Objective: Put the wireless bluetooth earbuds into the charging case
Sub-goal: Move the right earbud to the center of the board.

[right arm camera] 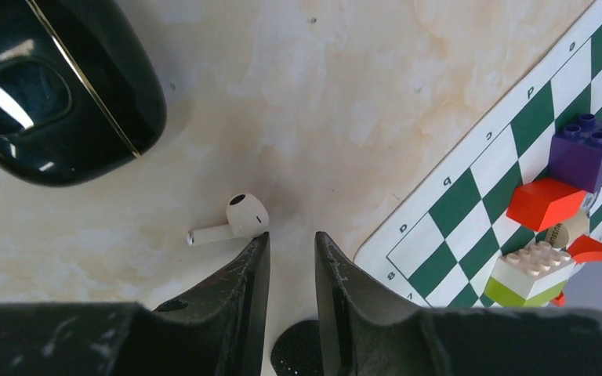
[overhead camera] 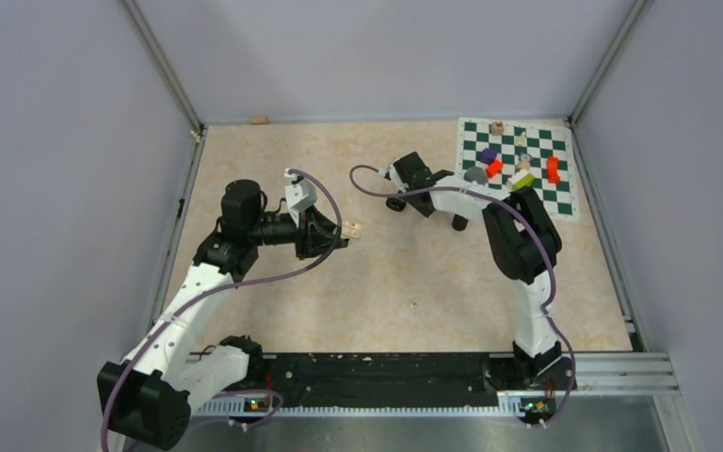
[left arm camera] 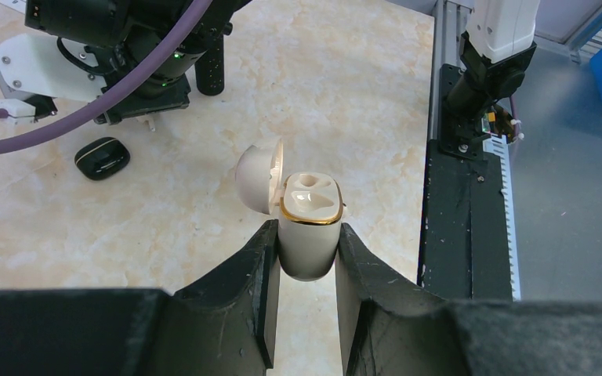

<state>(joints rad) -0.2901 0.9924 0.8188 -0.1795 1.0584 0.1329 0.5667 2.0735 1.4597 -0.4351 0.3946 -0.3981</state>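
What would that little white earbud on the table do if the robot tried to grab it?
The earbud looks smooth and glossy, so it may slip. Its rounded head and thin stem suggest it could roll or spin when nudged. It is much smaller than the fingers, so probably very light.

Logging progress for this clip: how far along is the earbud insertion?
Done: the left gripper holds the white charging case, lid open. In hand: the open right gripper is beside a white earbud on the table. Left: sockets look empty; no bud inserted yet.
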